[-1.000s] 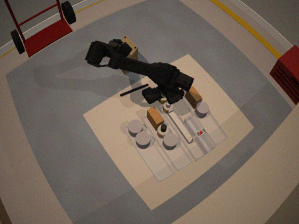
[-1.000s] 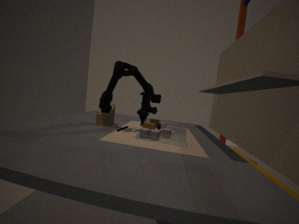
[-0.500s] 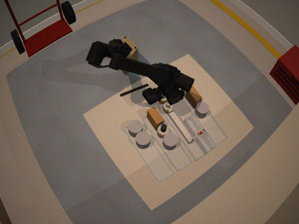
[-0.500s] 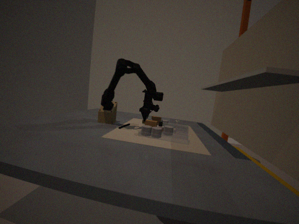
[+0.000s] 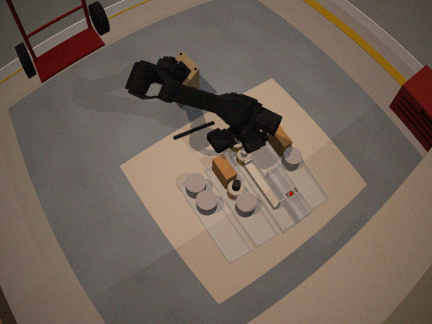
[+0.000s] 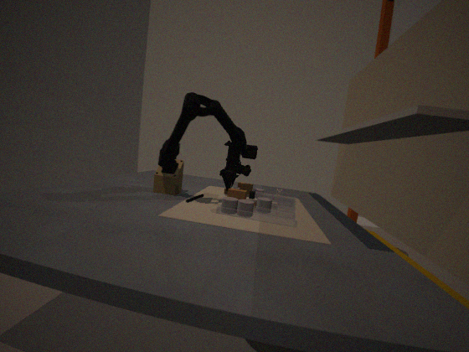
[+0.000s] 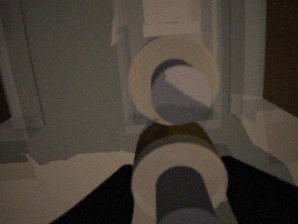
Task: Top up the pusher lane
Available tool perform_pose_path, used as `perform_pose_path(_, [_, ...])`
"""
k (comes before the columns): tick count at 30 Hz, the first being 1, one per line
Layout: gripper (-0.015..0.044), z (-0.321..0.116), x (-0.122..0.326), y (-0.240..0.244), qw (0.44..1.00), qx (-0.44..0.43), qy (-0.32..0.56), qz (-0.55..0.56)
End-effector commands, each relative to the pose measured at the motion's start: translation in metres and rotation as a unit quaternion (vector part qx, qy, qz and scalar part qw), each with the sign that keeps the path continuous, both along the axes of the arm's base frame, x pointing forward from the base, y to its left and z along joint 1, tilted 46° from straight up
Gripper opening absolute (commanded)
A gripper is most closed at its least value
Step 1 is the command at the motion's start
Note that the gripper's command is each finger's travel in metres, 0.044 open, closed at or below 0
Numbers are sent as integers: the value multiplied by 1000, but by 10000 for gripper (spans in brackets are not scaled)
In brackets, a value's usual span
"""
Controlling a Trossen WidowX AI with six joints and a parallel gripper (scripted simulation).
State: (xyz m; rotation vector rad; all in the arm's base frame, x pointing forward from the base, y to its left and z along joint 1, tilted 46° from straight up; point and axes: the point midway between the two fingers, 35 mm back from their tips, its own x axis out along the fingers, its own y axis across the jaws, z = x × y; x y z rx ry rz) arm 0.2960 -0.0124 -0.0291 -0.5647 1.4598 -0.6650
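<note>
My gripper (image 5: pixel 237 144) (image 6: pixel 228 190) (image 7: pixel 176 169) points down at the front of the lanes, shut on a jar with an amber body, pale shoulder and grey cap. This held jar (image 7: pixel 175 136) fills the lower middle of the wrist view. The old jar (image 5: pixel 244 156) (image 7: pixel 141 60), with a pale shoulder and grey cap, stands in the sprung lane directly beyond it. The white pusher plate (image 7: pixel 172 30) is behind the old jar. The held jar is at the lane's front edge, close to the old jar. Its base and the low front stop are hidden, so I cannot tell whether it touches the floor or the old jar.
Orange-brown blocks (image 5: pixel 224 170) (image 5: pixel 281 140) stand on both sides. A black-capped jar (image 5: pixel 235 190) and several grey cylinders (image 5: pixel 207 201) (image 5: pixel 246 204) (image 5: pixel 291 157) stand in neighbouring clear-walled lanes. A black rod (image 5: pixel 194 130) (image 6: pixel 195 198) lies in front of the lanes.
</note>
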Motion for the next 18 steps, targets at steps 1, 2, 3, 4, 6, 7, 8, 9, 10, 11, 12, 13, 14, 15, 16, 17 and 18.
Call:
perform_pose_path(1, [0,2,10,0,1000,0,-12,1])
perform_pose_path(2, [0,2,10,0,1000,0,-12,1])
perform_pose_path(3, [0,2,10,0,1000,0,-12,1])
perform_pose_path(4, [0,2,11,0,1000,0,-12,1])
perform_pose_path(6, [0,3,12,0,1000,0,-12,1])
perform_pose_path(7, [0,3,12,0,1000,0,-12,1])
perform_pose_path(8, [0,3,13,0,1000,0,-12,1])
perform_pose_path(9, [0,3,13,0,1000,0,-12,1])
perform_pose_path(10, [0,3,13,0,1000,0,-12,1])
perform_pose_path(11, [0,3,14,0,1000,0,-12,1])
perform_pose_path(12, [0,3,14,-1,1000,0,-12,1])
perform_pose_path(13, [0,3,15,-1,1000,0,-12,1])
perform_pose_path(14, [0,3,15,-1,1000,0,-12,1])
perform_pose_path(15, [0,3,16,-1,1000,0,-12,1])
perform_pose_path(16, [0,3,16,-1,1000,0,-12,1])
perform_pose_path(17, [0,3,16,-1,1000,0,-12,1])
perform_pose_path(18, [0,3,17,-1,1000,0,-12,1])
